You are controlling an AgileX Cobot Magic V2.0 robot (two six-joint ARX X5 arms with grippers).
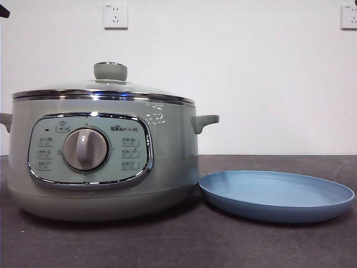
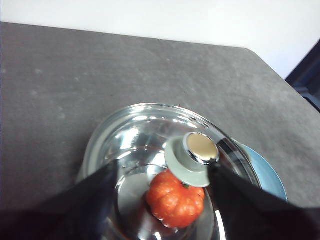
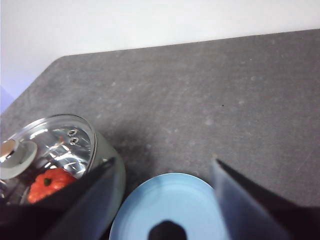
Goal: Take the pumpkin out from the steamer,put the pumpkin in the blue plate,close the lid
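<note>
Lid (image 1: 106, 88) on steamer (image 1: 167, 162) — pumpkin (image 2: 175, 199) inside, blue plate (image 1: 277, 195) beside.

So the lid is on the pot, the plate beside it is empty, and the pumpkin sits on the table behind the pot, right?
Not quite. The pumpkin is inside the pot, under the glass lid; the left wrist view shows it through the glass. The rest holds: the lid is on, and the plate beside the pot is empty.
</note>
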